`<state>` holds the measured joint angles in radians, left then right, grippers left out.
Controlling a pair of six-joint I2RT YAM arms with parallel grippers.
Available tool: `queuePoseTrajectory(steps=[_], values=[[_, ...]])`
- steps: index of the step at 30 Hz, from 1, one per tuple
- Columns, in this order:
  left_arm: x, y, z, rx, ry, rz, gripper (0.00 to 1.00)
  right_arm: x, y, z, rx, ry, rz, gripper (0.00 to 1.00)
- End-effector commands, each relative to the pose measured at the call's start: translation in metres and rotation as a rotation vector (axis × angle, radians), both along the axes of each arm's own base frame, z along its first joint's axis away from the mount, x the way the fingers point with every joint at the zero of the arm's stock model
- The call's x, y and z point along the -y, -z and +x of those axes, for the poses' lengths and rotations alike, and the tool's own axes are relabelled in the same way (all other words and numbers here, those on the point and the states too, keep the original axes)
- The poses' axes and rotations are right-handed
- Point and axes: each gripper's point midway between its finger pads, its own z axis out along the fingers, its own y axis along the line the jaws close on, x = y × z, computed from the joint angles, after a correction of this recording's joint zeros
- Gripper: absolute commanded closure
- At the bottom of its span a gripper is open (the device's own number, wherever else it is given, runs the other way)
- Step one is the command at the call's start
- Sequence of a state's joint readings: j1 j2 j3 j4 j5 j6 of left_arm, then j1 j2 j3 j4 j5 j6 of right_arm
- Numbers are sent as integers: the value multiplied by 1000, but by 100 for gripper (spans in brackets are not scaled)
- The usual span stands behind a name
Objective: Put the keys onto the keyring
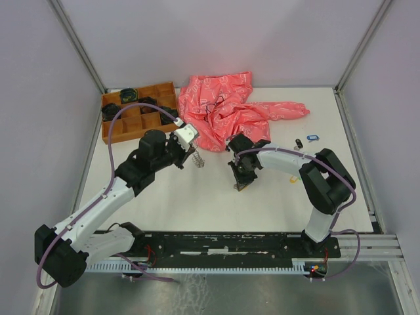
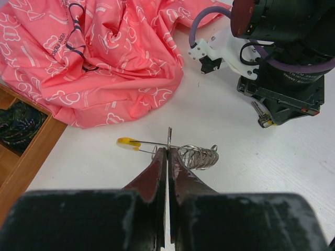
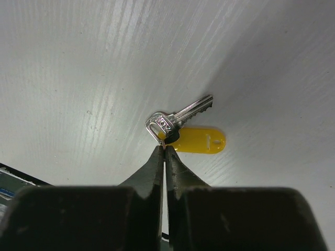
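My left gripper [image 2: 167, 150] is shut on the wire of the keyring [image 2: 201, 156], a silvery coil with a yellow segment [image 2: 127, 143], held well above the white table. In the top view the keyring [image 1: 197, 160] hangs at the left gripper [image 1: 191, 153], left of centre. My right gripper [image 3: 164, 147] is shut on the head of a silver key [image 3: 175, 120] with a yellow tag [image 3: 201, 140], low over the table. In the top view the right gripper [image 1: 241, 185] is a hand's width right of the keyring. Two more keys, with a blue tag [image 1: 312, 138] and a black tag [image 1: 298, 143], lie at the right.
A crumpled pink cloth [image 1: 226, 108] lies at the back centre, just behind both grippers. A wooden compartment tray [image 1: 131, 121] with dark coiled bundles stands at the back left. In the left wrist view the right arm [image 2: 285, 63] stands close to the keyring's right.
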<state>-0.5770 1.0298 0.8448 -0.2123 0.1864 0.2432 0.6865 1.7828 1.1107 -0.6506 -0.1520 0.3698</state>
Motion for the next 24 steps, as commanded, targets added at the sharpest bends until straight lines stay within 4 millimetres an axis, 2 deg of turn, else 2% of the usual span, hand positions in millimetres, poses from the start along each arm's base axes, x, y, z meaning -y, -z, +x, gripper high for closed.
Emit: queuePoseTrajectory(steps=[1, 5, 11, 15, 24], values=[[6, -25, 5, 40, 5, -64, 97, -8, -12, 10, 49, -27, 16, 96], [7, -25, 3, 46, 21, -70, 97, -8, -23, 14, 92, -86, 38, 99], [11, -25, -1, 47, 53, -73, 97, -15, -62, 27, 248, -185, 121, 99], [14, -29, -5, 60, 81, -92, 97, -22, -88, 27, 320, -282, 183, 99], [28, -26, -13, 68, 186, -113, 97, -24, -166, 30, 693, -413, 357, 99]])
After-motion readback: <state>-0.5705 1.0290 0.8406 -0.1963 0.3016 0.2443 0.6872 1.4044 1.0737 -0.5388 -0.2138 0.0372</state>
